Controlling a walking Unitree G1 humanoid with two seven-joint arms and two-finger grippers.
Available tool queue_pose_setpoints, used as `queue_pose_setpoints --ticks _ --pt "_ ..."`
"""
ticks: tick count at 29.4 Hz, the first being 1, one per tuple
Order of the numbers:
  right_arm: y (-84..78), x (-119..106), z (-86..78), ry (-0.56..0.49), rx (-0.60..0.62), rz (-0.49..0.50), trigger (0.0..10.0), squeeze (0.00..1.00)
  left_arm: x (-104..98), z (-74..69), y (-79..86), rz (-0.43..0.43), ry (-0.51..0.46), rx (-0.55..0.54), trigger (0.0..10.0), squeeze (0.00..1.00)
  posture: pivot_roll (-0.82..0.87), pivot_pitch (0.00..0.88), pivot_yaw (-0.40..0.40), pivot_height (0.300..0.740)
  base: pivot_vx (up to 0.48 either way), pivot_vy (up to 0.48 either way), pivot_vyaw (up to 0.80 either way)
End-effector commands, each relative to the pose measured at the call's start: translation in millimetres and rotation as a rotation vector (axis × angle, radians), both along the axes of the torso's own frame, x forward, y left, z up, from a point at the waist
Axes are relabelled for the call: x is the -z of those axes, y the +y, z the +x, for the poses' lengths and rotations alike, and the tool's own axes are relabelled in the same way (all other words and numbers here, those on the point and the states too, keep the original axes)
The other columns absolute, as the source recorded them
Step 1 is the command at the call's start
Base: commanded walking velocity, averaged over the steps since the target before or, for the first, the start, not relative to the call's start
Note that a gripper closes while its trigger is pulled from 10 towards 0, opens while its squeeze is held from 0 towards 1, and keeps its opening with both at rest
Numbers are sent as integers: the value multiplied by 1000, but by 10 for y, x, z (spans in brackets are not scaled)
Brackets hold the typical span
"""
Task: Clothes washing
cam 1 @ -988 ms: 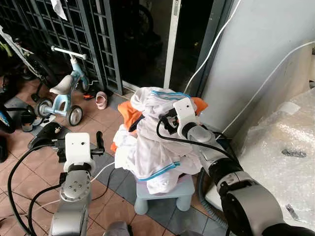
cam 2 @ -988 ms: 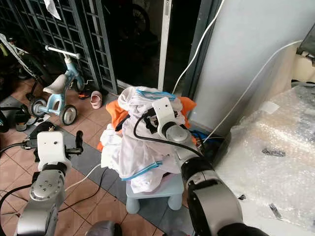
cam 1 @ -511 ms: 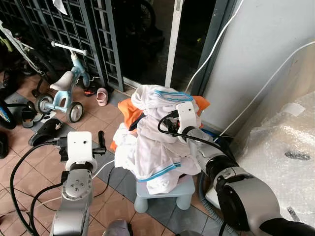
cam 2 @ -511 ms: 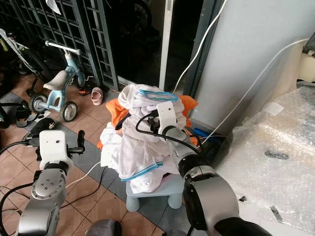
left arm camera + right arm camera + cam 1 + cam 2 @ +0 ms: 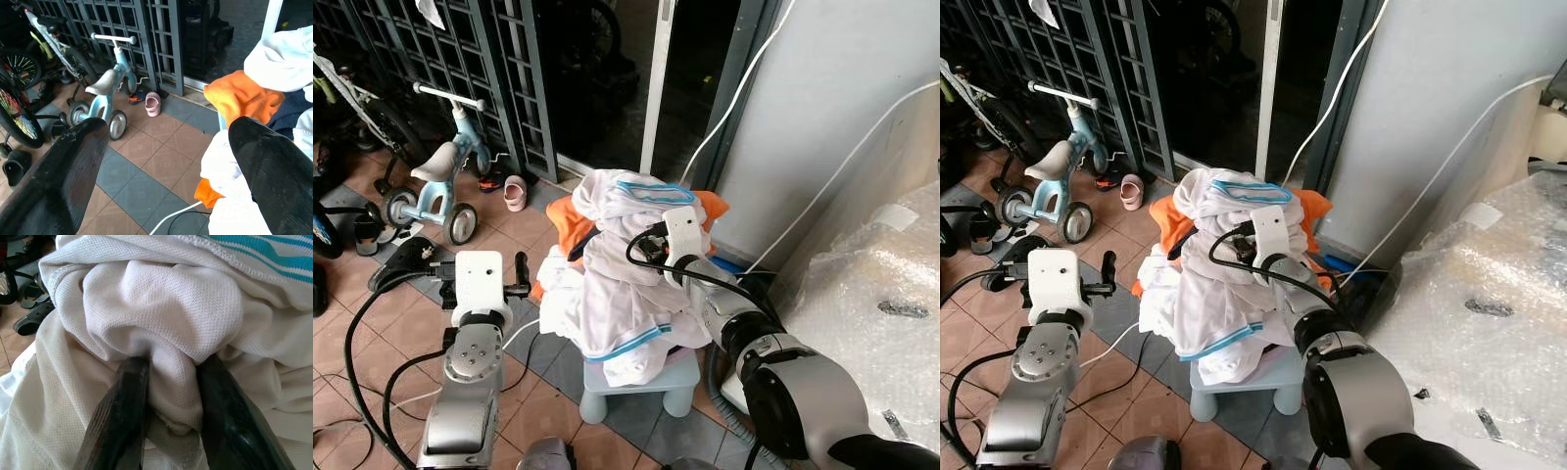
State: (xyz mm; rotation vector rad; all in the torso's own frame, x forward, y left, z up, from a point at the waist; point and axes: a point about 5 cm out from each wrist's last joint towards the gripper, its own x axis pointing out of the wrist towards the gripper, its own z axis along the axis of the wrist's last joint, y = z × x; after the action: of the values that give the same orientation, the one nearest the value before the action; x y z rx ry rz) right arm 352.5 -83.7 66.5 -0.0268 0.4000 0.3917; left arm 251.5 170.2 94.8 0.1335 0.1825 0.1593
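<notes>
A heap of clothes [image 5: 622, 294] sits piled on a small light-blue stool [image 5: 677, 384]. It is mostly white shirts, one with a teal-striped collar [image 5: 654, 192] on top, and an orange garment [image 5: 570, 221] sticks out at the back left. My right gripper [image 5: 168, 369] is pushed into the upper part of the heap, shut on a bunched fold of white knit fabric [image 5: 166, 318]. My left gripper [image 5: 168, 129] hovers open over the tiled floor to the left of the heap, with nothing between its fingers [image 5: 73, 166].
A child's blue balance bike [image 5: 438, 176] and a pink shoe [image 5: 515, 196] stand by the black metal grille [image 5: 460, 59] at the far left. A bubble-wrapped bulk [image 5: 876, 284] is at the right by the grey wall [image 5: 842, 78]. Black and white cables [image 5: 524, 338] lie on the tiles.
My left gripper has edged slightly forward and right, closer to the heap. My right gripper stays clamped on the white cloth.
</notes>
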Motion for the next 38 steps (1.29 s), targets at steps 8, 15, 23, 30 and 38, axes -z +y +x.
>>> queue_pose_setpoints --ticks 8,15,23,30,38 --pt "-171 -39 -75 -99 -12 106 0 0 116 60 4 -42 28 27 10000 0 9 0 -35 740 0 0 0" --pt "-352 -250 -317 -293 100 245 0 0 118 88 -7 -59 16 25 10000 0 -21 0 -8 740 0 0 0" --pt "-451 -447 -762 -444 154 243 0 0 102 154 -88 -50 -17 67 10000 0 -47 0 -2 740 0 0 0" --pt "-574 -472 -797 -413 202 193 10000 0 99 180 -148 -52 -18 103 10000 0 -67 0 3 740 0 0 0" --pt "-571 -615 -627 -423 249 231 10000 0 107 196 -147 -63 -18 102 10000 0 -67 0 6 740 0 0 -200"
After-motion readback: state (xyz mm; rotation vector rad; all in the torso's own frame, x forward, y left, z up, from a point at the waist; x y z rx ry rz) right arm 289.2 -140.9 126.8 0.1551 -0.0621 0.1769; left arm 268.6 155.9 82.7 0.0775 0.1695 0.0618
